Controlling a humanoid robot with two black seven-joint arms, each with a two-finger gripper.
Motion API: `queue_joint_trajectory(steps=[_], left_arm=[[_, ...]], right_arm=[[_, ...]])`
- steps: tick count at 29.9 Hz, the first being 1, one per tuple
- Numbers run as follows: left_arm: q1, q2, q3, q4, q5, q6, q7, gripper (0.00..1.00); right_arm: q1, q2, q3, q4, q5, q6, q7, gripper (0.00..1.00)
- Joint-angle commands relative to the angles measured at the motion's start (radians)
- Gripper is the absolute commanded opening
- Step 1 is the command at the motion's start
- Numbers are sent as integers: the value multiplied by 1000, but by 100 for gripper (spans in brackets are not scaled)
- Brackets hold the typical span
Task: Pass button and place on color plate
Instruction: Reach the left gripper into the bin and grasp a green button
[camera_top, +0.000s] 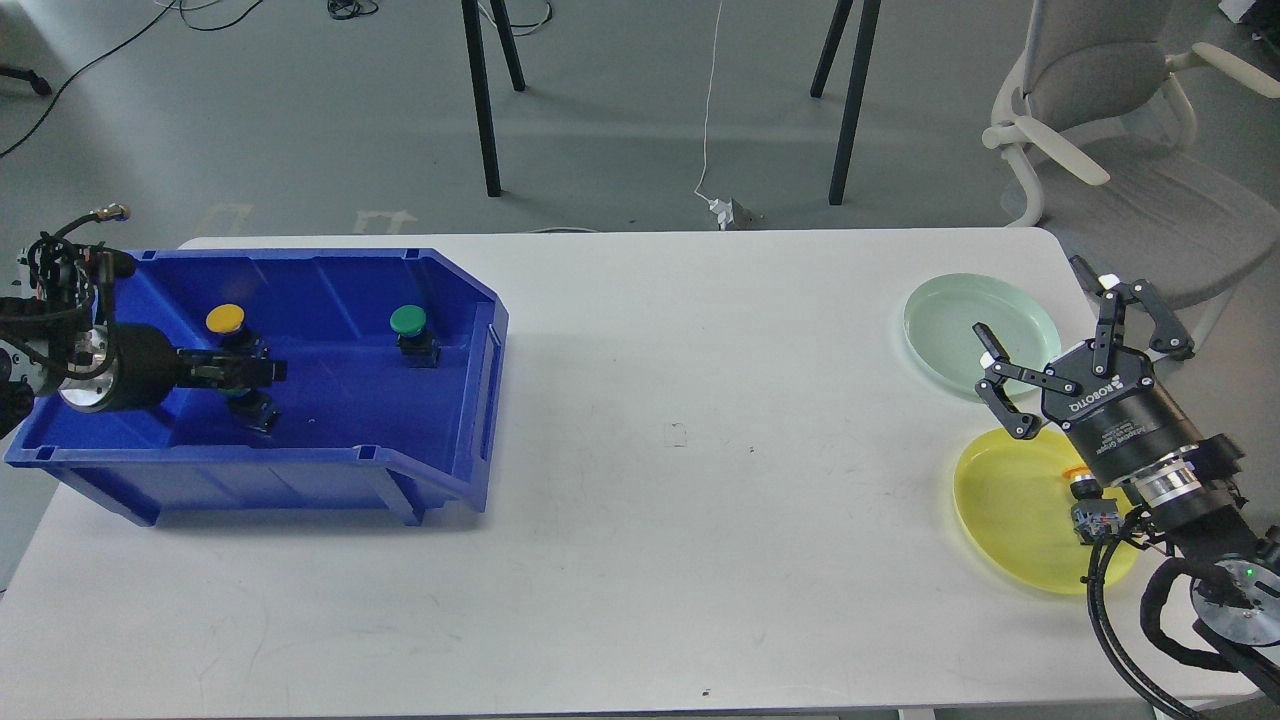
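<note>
— Yellow button (224, 319): where is it?
— Inside the blue bin (440, 290), toward its left side, cap up. A green button (407, 321) stands in the bin too, nearer its right wall.
— And the left pincer (258, 371)?
— Low inside the bin, just in front of the yellow button; it's dark, so I cannot tell whether its fingers are spread or pressed together.
— The right one?
— The right pincer (1085, 335) is spread wide, holding nothing, far right of the bin, over the pale green plate (950, 310). A yellow plate (1010, 510) lies nearer us.
— The surface (680, 500)?
— White, faintly scuffed.
— The room?
— Grey floor beyond the bin, black legs (483, 100), a white cable (708, 110), a grey chair (1110, 110) far right.
</note>
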Motion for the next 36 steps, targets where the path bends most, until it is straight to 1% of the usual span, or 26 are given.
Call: queue_joint_trajectory(steps=[1,12,17,27,36], left_arm=[[-1,15,0,-24,-1,0,0,76],[-4,18,3,-8,-4,0,0,76],[1,20,3,35,-4,0,0,76],[3,20,3,39,-4,0,0,76],[10,-3,4,75,-4,0,0,76]], right_arm=[[1,0,0,0,0,0,0,96],[-1,0,-1,0,0,0,0,96],[-1,0,-1,1,0,0,0,96],[-1,0,-3,0,0,0,0,96],[-2,0,-3,0,0,0,0,96]])
